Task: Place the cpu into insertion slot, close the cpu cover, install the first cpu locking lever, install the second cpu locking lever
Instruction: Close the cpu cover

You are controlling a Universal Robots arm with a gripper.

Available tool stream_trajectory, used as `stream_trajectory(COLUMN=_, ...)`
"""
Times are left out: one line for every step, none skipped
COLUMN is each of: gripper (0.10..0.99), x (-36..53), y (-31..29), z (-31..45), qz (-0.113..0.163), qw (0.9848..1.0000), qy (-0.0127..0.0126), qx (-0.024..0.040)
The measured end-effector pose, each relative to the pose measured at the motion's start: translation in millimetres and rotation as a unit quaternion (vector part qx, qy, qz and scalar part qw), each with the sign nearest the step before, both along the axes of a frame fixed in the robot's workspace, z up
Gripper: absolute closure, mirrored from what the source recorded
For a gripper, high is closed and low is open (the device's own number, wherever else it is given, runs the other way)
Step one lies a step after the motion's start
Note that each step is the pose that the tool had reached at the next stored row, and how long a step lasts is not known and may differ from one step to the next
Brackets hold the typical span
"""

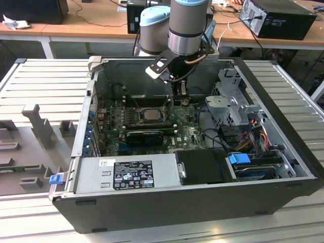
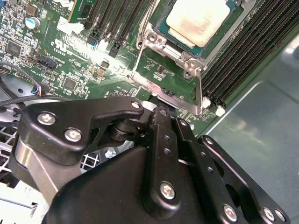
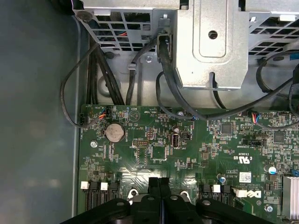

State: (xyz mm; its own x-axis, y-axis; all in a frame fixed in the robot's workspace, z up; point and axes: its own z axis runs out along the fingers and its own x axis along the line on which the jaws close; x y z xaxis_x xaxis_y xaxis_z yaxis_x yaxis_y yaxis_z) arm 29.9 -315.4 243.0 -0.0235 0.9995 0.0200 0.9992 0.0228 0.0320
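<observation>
Beige cpu (image 1: pixel 150 114) lies seated. Your gripper (image 1: pixel 180 96), pinched together, empty, hangs just beside it, toward the exterior view's right.

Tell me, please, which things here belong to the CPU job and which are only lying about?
For the job: cpu; insertion slot, with the cpu in it; cpu cover; gripper.

Just there: coin battery; drive cage; black cables; power supply; memory slots.
</observation>
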Motion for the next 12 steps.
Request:
stream_trajectory(gripper=0.980, x=-0.3, y=0.0, z=0.0, qz=0.000, qw=1.0000, qy=0.0000, qx=0.0000)
stream_trajectory(gripper=0.980, x=-0.6, y=0.0, z=0.0, qz=0.000, qw=1.0000, qy=0.0000, qx=0.0000)
stream_trajectory(gripper=0.980, x=-0.8, y=0.0, z=0.0, qz=0.000, qw=1.0000, qy=0.0000, qx=0.0000)
stream_trajectory(gripper=0.980, x=-1.1, y=0.0, z=0.0, qz=0.000, qw=1.0000, qy=0.0000, qx=0.0000)
stream_trajectory(gripper=0.980, x=-1.4, y=0.0, z=0.0, qz=0.000, qw=1.0000, qy=0.0000, qx=0.0000)
stream_trajectory(gripper=0.980, x=-1.9, y=0.0, z=0.0, qz=0.000, qw=1.0000, qy=0.0000, qx=0.0000)
stream_trajectory(gripper=0.980, x=-2.2, y=0.0, z=0.0, qz=0.000, qw=1.0000, qy=0.0000, qx=0.0000)
stream_trajectory(gripper=0.980, x=-2.6, y=0.0, z=0.0, qz=0.000, qw=1.0000, qy=0.0000, qx=0.0000)
stream_trajectory(gripper=0.980, x=-3.0, y=0.0, z=0.0, qz=0.000, qw=1.0000, qy=0.0000, qx=0.0000)
stream_trajectory(gripper=0.980, x=-3.2, y=0.0, z=0.0, qz=0.000, qw=1.0000, qy=0.0000, qx=0.0000)
stream_trajectory(gripper=0.980, x=-3.4, y=0.0, z=0.0, qz=0.000, qw=1.0000, qy=0.0000, qx=0.0000)
stream_trajectory(gripper=0.980, x=-3.6, y=0.0, z=0.0, qz=0.000, qw=1.0000, qy=0.0000, qx=0.0000)
